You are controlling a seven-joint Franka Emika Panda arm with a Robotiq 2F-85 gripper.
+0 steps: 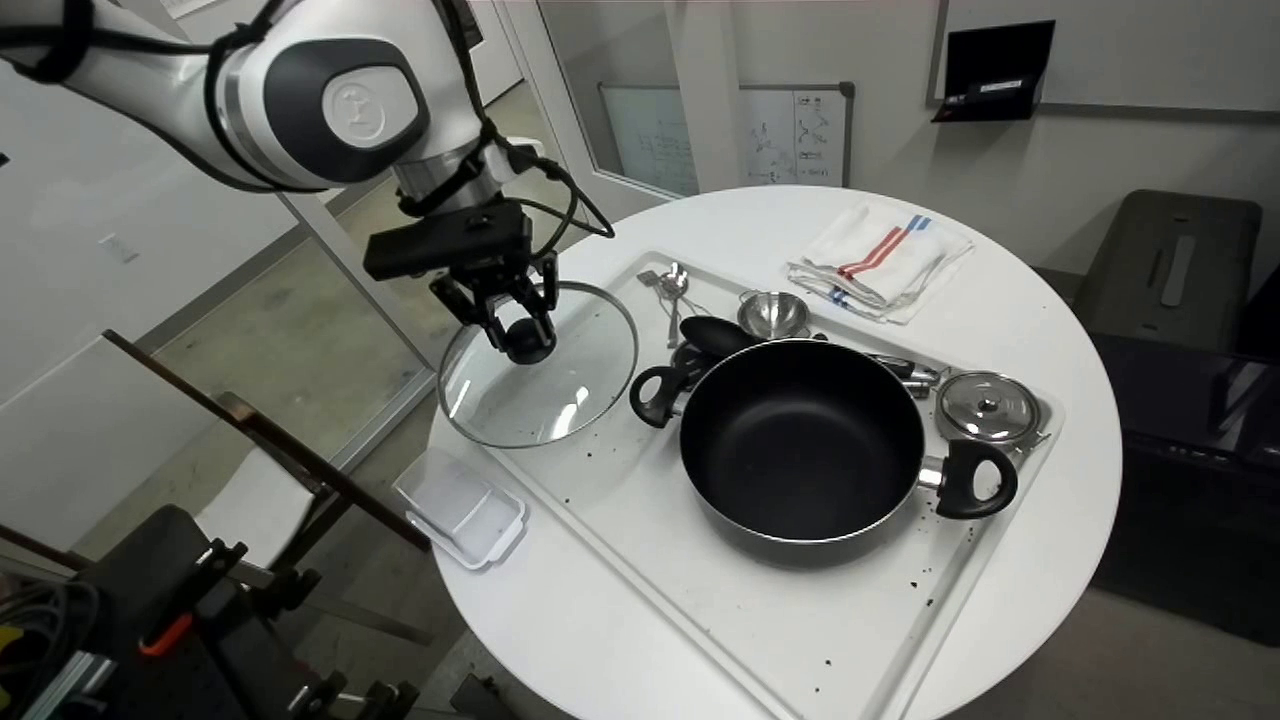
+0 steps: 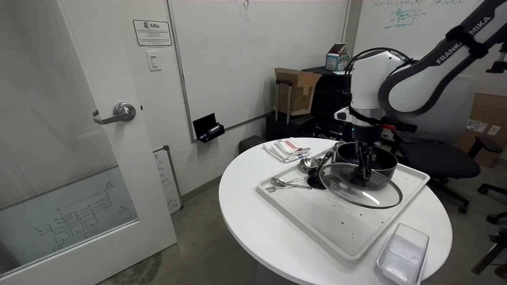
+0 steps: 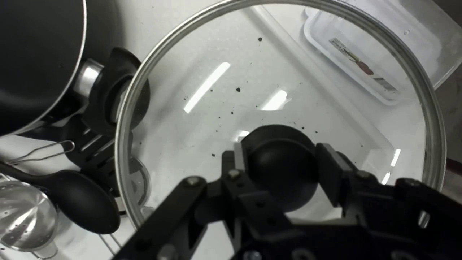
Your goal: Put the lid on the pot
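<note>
The lid, clear glass with a metal rim and a black round knob, shows in both exterior views (image 1: 545,400) (image 2: 356,194) and fills much of the wrist view (image 3: 260,94). My gripper (image 1: 522,325) is shut on the knob, with one finger on each side, as the wrist view (image 3: 281,159) shows. The lid hangs above the tray, slightly tilted, beside the pot and apart from it. The large black pot (image 1: 800,440) stands uncovered on the tray. In an exterior view the pot (image 2: 386,158) is partly hidden behind the gripper and lid; the wrist view shows only its edge (image 3: 36,65).
The white tray (image 1: 600,550) lies on the round table. Black utensils (image 3: 79,202), a small steel bowl (image 1: 773,315), a spoon (image 1: 674,285) and a small steel pot (image 1: 988,405) crowd the pot's far side. A folded towel (image 1: 880,260) and a plastic container (image 1: 465,510) lie outside the tray.
</note>
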